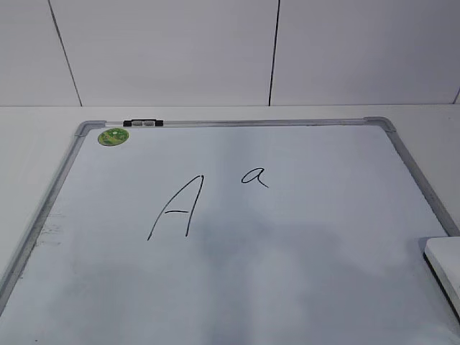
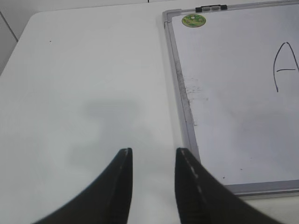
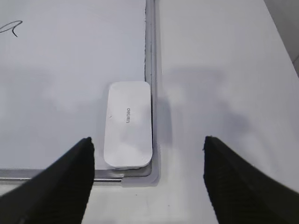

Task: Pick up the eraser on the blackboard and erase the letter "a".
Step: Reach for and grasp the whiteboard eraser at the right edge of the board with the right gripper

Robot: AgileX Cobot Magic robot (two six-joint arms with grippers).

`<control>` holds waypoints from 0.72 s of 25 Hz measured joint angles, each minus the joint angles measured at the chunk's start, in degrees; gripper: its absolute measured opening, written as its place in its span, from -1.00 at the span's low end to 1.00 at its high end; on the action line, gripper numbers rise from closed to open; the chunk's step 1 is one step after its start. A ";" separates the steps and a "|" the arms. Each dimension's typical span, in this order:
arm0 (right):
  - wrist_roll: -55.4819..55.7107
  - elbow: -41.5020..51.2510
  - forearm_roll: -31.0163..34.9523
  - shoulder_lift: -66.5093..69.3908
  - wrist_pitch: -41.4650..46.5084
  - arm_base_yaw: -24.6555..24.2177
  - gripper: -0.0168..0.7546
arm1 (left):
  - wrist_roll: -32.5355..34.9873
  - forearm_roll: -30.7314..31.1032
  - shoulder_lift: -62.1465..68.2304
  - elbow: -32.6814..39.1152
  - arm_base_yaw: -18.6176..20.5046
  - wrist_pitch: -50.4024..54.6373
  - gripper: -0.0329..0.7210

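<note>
Eraser untouched in the near right corner of the blackboard, against its frame, right gripper wide open and empty above it, pickup pending: next, likely descent and closure across its sides, letter "a" unerased.

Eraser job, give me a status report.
Left gripper open over bare table. Right gripper open, empty. Eraser flat in the blackboard corner; letter "a" intact. Nothing in the way.
</note>
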 joint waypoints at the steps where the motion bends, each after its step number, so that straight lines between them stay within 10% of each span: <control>1: 0.00 -0.11 0.00 1.86 -0.20 0.00 0.48 | 0.00 0.00 0.00 0.00 0.00 0.00 -0.29; 18: 0.35 -14.93 6.07 34.15 4.83 0.00 0.48 | 0.00 0.00 0.00 0.00 0.00 0.00 -0.29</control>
